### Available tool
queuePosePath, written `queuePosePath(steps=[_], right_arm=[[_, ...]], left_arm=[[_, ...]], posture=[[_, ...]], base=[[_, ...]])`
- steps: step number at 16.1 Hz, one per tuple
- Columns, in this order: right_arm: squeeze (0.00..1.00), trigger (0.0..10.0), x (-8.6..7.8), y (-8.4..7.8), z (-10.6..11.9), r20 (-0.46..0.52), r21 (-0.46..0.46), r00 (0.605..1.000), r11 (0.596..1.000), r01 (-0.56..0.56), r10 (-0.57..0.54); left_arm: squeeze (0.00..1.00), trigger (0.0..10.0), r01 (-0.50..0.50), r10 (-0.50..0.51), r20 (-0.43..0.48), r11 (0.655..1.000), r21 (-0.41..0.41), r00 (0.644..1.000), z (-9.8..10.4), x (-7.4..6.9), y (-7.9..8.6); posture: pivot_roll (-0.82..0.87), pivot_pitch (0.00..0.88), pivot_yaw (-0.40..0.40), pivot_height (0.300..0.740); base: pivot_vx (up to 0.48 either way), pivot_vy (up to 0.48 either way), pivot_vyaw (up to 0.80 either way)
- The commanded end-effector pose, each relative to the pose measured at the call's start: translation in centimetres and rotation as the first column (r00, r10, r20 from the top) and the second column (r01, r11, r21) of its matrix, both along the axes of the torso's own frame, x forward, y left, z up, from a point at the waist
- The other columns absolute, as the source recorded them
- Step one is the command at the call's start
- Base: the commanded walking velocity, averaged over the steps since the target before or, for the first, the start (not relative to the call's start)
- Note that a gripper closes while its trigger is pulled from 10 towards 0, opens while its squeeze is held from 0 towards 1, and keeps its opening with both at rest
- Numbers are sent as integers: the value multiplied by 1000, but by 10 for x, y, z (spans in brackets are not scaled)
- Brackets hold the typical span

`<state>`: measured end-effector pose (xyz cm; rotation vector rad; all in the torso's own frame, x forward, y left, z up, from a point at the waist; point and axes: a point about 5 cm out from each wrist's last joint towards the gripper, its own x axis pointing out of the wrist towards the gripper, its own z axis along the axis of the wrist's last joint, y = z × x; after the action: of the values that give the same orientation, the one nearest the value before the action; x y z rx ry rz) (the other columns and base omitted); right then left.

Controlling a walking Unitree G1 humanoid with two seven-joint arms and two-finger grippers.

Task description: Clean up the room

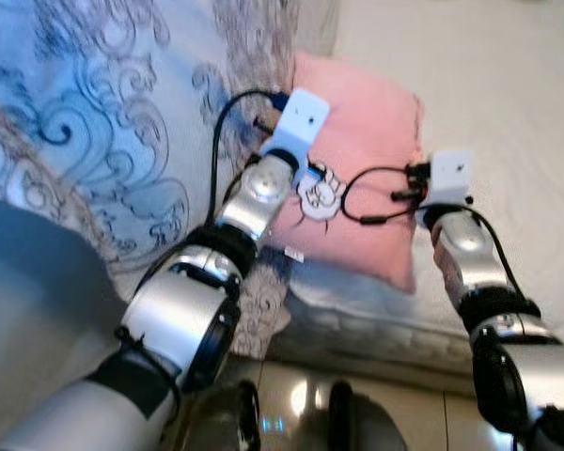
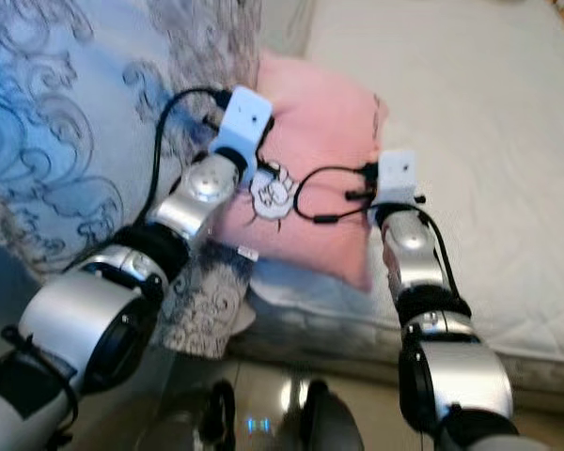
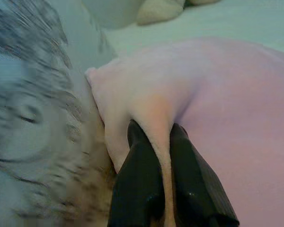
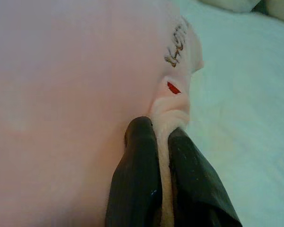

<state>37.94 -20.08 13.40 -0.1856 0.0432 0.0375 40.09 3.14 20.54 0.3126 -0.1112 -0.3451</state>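
Two grips: both hands pinch the same pink pillow [image 1: 367, 160], one at each side.
Pillow, place: it sits on the bed [image 1: 508, 113] at the near edge, partly lifted or propped; whether its underside touches the sheet cannot be told.
Pillow, face: a small cartoon print shows on the front, beside the left wrist.
Pillow, long axis: it runs roughly away from the bed's near edge, between the left hand and the right hand; the broad printed face looks toward the robot and up.
Left hand [image 3: 162, 142]: black fingers pressed together on a fold of pink cloth at the pillow's left edge, just beside the patterned quilt.
Right hand [image 4: 162, 137]: fingers closed on a bunched fold at the pillow's right edge, near a bit of stitched lettering and a red mark; pale sheet lies next to it.
Quilt [image 1: 103, 113]: blue and grey, with scroll patterns; it is heaped at the left of the bed and spills over the near edge toward the floor [image 1: 291, 395].
Progress: the pillow is grasped on both sides, so the pick looks done; carrying it to its proper spot and laying it flat appears left.
Remaining work: the quilt hangs rumpled, so the tidying seems at an early stage.
Next move, as a guess: both arms should travel together so that neither fold slips.
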Motion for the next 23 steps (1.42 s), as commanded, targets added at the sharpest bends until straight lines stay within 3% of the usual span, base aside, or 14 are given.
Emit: queuePosePath(steps=[1,4,5,6,7,11,17,20,21,22,23], right_arm=[[0,10000,-5,-15,-9,-43,-38,998,998,44,-45],[0,10000,-8,-14,-19,-84,-44,995,998,52,-55],[0,10000,-8,-13,-20,-86,-34,994,998,62,-65],[722,10000,-8,-13,-20,-86,-25,993,997,75,-77],[1000,10000,-7,-13,-20,-85,-22,993,997,77,-78],[1000,10000,-6,-9,-19,-76,24,993,995,94,-92],[1000,10000,-1,-6,-2,40,60,992,991,118,-121],[1000,10000,-9,-4,0,131,84,985,991,104,-115],[1000,10000,-9,-4,0,131,84,985,991,104,-115],[1000,10000,-18,-9,-10,140,87,979,987,134,-145],[1000,10000,-20,-11,-12,137,89,978,986,144,-155]], left_arm=[[0,10000,-33,34,26,999,-15,999,4,2,4],[0,10000,-27,27,-18,1000,-9,999,-8,-1,3],[541,10000,-20,20,-31,1000,-13,999,-11,-1,4],[1000,10000,-19,18,-34,1000,-14,999,-12,-1,4],[1000,10000,-19,19,-31,1000,-16,999,-10,-1,5],[1000,10000,-28,28,0,999,-22,1000,0,3,9],[1000,10000,-29,36,85,996,-85,996,25,7,13],[1000,10000,-107,128,235,989,-102,964,55,11,37],[1000,10000,-107,128,235,989,-102,964,55,11,37],[1000,10000,-148,172,310,984,-102,935,65,10,52],[1000,10000,-150,176,317,983,-104,932,66,10,54]], posture=[[52,382,-1,740],[50,390,-1,740],[48,390,-1,740],[47,391,0,740],[47,391,0,740],[53,380,0,740],[51,331,0,740],[44,296,2,740],[44,296,2,740],[36,246,-7,740],[37,239,-9,740]], base=[[0,0,0],[0,0,0],[0,0,0],[0,0,0],[0,0,0],[0,0,0],[0,0,0],[0,0,0],[0,0,0],[0,0,0],[0,0,0]])
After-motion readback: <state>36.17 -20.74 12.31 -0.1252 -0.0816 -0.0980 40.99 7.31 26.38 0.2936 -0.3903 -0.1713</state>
